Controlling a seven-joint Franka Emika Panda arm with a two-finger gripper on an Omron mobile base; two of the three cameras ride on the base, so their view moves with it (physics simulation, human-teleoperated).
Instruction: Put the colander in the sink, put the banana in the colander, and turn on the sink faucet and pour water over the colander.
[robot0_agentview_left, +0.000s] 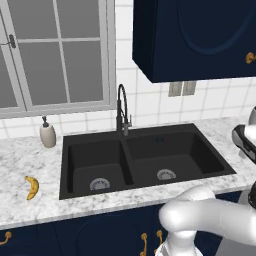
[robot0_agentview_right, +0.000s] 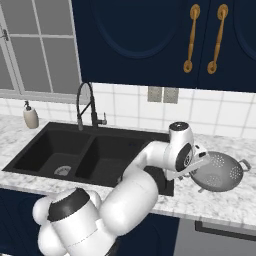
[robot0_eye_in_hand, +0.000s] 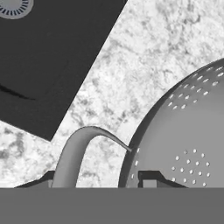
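Observation:
The silver colander (robot0_agentview_right: 218, 172) stands on the marble counter just right of the black sink (robot0_agentview_right: 60, 145). My gripper (robot0_agentview_right: 198, 168) is at its left rim. In the hand view the gripper (robot0_eye_in_hand: 99, 181) is open, and its fingertips (robot0_eye_in_hand: 151, 177) straddle the colander's rim and loop handle (robot0_eye_in_hand: 74, 153); the dotted bowl (robot0_eye_in_hand: 183, 140) lies to the right. The banana (robot0_agentview_left: 32, 187) lies on the counter left of the sink (robot0_agentview_left: 190, 150). The black gooseneck faucet (robot0_agentview_left: 121, 107) rises behind the basin divider, with no water running.
A beige soap dispenser (robot0_agentview_left: 47, 134) stands at the back left of the sink. Dark blue wall cabinets (robot0_agentview_right: 150, 35) hang above the counter. A corner of the sink (robot0_eye_in_hand: 52, 57) with a drain (robot0_eye_in_hand: 15, 6) lies beyond the colander in the hand view.

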